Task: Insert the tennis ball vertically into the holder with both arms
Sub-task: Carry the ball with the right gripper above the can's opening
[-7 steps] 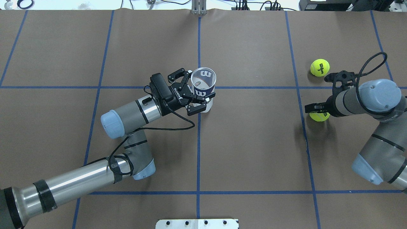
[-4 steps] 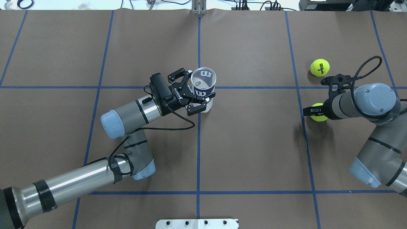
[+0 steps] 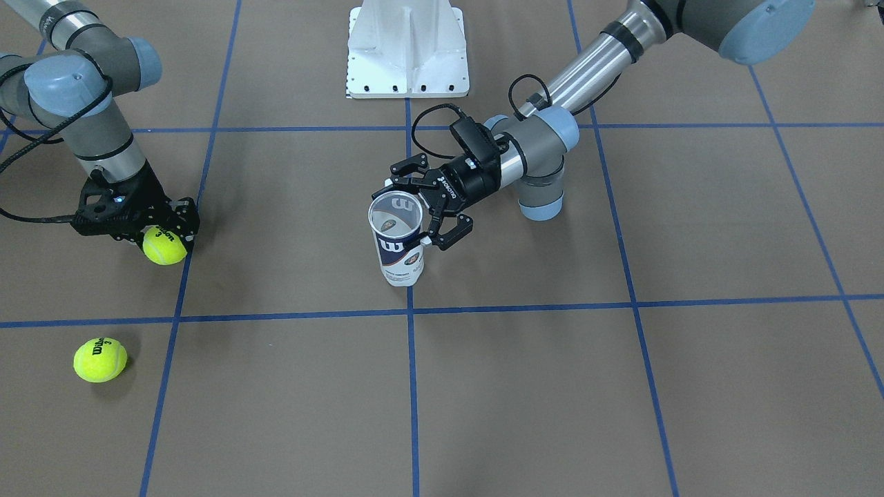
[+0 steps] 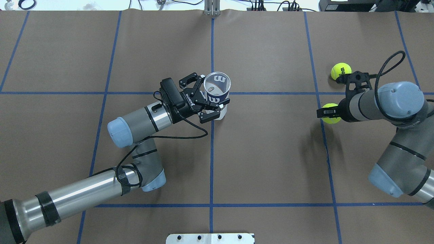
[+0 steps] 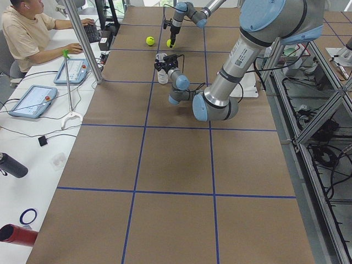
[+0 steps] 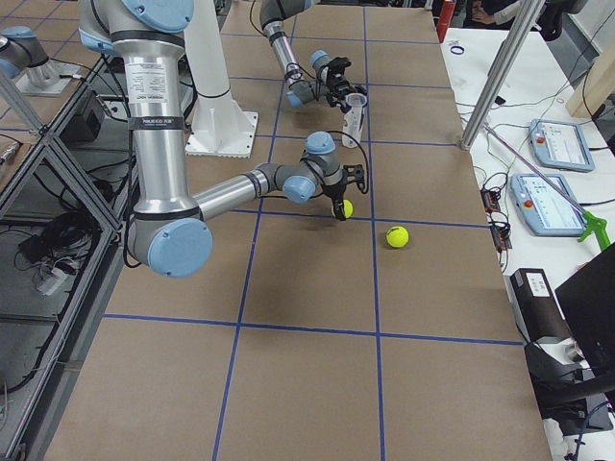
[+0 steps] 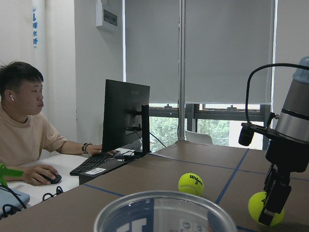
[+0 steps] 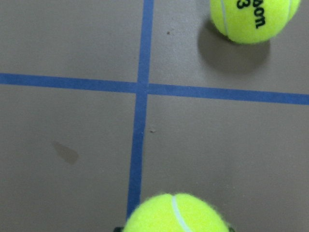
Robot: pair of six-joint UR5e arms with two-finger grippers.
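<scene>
- Tennis ball (image 3: 166,248), yellow-green, sits pinched between the black fingers of the right gripper (image 3: 164,232) at the left edge of the front-facing view, about mid-height. The fingers are drawn in narrow on its sides and point down at the table (image 4: 271,162).
- In the right wrist view this ball fills the bottom centre, over a blue tape line. Whether it touches the brown paper I cannot tell.
- The holder (image 4: 217,88) stands upright just above the centre of the overhead view, where two blue tape lines cross. Its silver-rimmed mouth is open upward and its navy label carries a white W.
- The left gripper (image 4: 212,95) reaches in from the lower left of that view, lying roughly level. One finger is on each side of the holder's upper wall, open and not gripping it.
- The held ball is towards the right edge of the overhead view, well apart from the holder.
- A second ball (image 4: 339,70) lies on the table in the upper right of the overhead view, partly behind the right wrist's black bracket. It is near the held ball but not touching it.
- A white pedestal base (image 3: 407,48) stands at the top centre of the front-facing view.
- An operator (image 7: 24,125) sits at a monitor (image 7: 125,116) on the left of the left wrist view.
</scene>
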